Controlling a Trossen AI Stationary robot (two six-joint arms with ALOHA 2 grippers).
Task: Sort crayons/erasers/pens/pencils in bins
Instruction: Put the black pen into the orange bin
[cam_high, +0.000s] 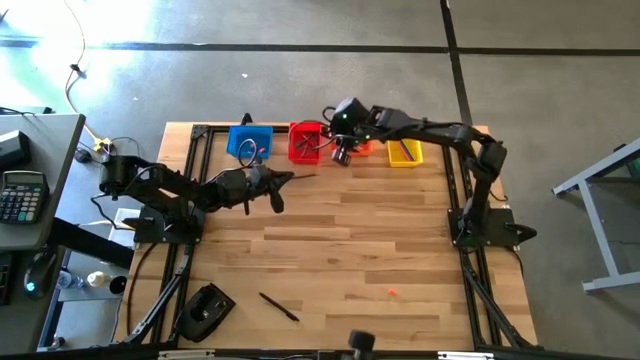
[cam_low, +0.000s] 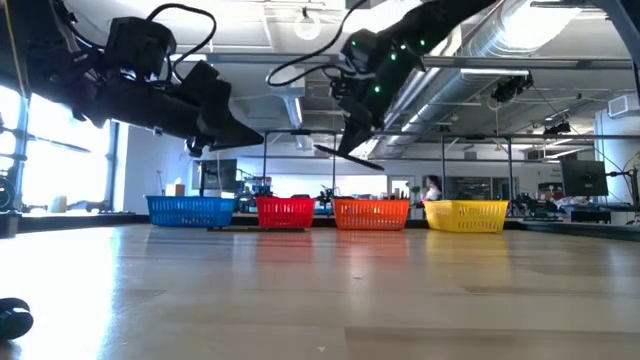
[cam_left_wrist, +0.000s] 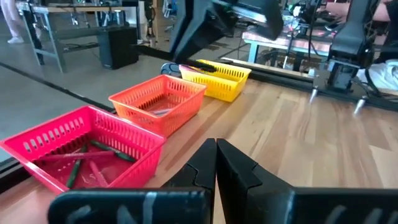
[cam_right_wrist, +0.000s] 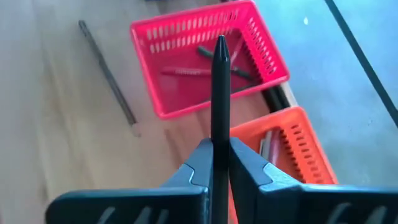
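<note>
Four bins stand in a row at the table's far edge: blue (cam_high: 250, 140), red (cam_high: 307, 141), orange (cam_right_wrist: 292, 149) and yellow (cam_high: 405, 152). The red bin (cam_right_wrist: 205, 62) holds several thin sticks, and the orange bin holds a few. My right gripper (cam_right_wrist: 220, 163) is shut on a black pen (cam_right_wrist: 220, 87) above the red and orange bins; it also shows in the high view (cam_high: 341, 150). My left gripper (cam_left_wrist: 216, 163) is shut and empty, above the table near the blue and red bins (cam_high: 283, 181). A tiny red eraser (cam_high: 392, 293) lies on the table near the front. My right gripper pinches the black pen's shaft (cam_right_wrist: 220, 134) between its two fingers. The pen lies across the fingers and sticks out on both sides of them, with its pointed end (cam_right_wrist: 221, 43) away from the gripper. In the low view the pen (cam_low: 350, 155) is tilted and lifted clear above the bins.
A dark pen (cam_high: 278, 306) lies on the table near the front edge. A black object (cam_high: 205, 310) sits at the front left corner. A thin grey stick (cam_right_wrist: 109, 71) lies on the table beside the red bin. The middle of the table is bare wood (cam_high: 350, 240).
</note>
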